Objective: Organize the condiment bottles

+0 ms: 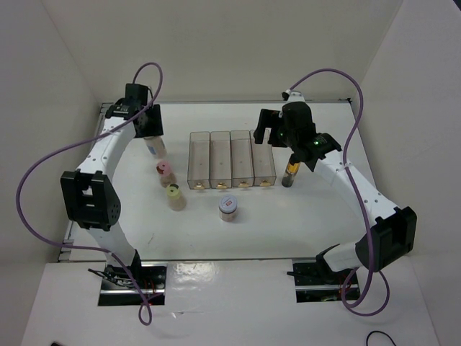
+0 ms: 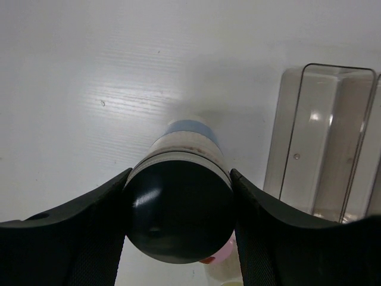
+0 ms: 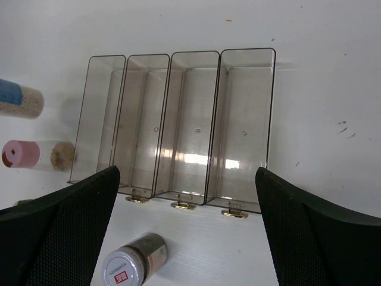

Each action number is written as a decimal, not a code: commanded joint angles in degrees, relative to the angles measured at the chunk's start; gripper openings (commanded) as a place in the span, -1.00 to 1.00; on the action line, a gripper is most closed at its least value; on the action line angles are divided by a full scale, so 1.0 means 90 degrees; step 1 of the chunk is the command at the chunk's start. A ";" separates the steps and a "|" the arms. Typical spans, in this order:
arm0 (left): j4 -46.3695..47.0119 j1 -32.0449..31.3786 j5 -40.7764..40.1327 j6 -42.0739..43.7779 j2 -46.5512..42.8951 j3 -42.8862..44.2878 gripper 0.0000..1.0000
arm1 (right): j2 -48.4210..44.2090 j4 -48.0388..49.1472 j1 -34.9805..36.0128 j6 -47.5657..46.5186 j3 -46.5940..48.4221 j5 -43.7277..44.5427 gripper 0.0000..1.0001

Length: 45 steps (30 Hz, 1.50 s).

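Note:
My left gripper (image 1: pixel 153 133) is shut on the dark-capped clear bottle with a blue label (image 2: pixel 178 208), held tilted left of the organizer; whether it touches the table I cannot tell. The pink-capped bottle (image 1: pixel 165 171) and the yellow-capped bottle (image 1: pixel 173 193) stand just in front of it. The squat white-lidded jar (image 1: pixel 229 207) stands in front of the organizer and also shows in the right wrist view (image 3: pixel 134 268). The slim dark bottle (image 1: pixel 291 173) stands right of the organizer, under my right arm. My right gripper (image 3: pixel 186 179) is open and empty above the organizer's right end.
The clear four-compartment organizer (image 1: pixel 232 160) lies mid-table with all compartments empty, and it shows in the right wrist view (image 3: pixel 178 119). White walls enclose the table at the back and sides. Purple cables loop beside both arms.

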 commanded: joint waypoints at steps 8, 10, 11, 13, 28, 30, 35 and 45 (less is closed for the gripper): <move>-0.1183 -0.0769 0.0246 0.0414 -0.0192 0.2486 -0.01 | -0.0079 -0.0165 0.0041 0.0024 0.0272 0.0379 0.97; -0.1331 -0.1081 0.0247 0.0414 -0.0036 0.2916 -0.01 | -0.0079 -0.0165 0.0041 0.0082 0.0273 0.0379 0.97; -0.1408 -0.1199 0.0247 0.0414 -0.0034 0.2995 -0.01 | -0.0079 -0.0165 0.0041 0.0082 0.0273 0.0379 0.97; -0.1409 -0.1521 0.0053 0.0414 0.0189 0.3122 -0.01 | -0.0020 -0.0107 0.0041 0.0082 0.0273 0.0379 0.97; -0.0648 -0.2196 -0.0496 0.0170 0.0698 0.2489 -0.01 | 0.0116 -0.0175 -0.0203 0.0024 0.0155 0.0262 0.97; -0.0570 -0.2196 -0.0437 0.0112 0.0757 0.2332 -0.01 | 0.0116 -0.0175 -0.0203 0.0024 0.0097 0.0204 0.97; -0.0110 -0.2196 -0.0358 -0.0006 0.0757 0.1746 0.06 | 0.0243 -0.0175 -0.0203 0.0024 0.0097 0.0086 0.97; 0.0408 -0.1942 -0.0085 -0.0201 0.0873 0.1277 -0.01 | 0.0302 -0.0175 -0.0203 -0.0035 0.0038 0.0027 0.97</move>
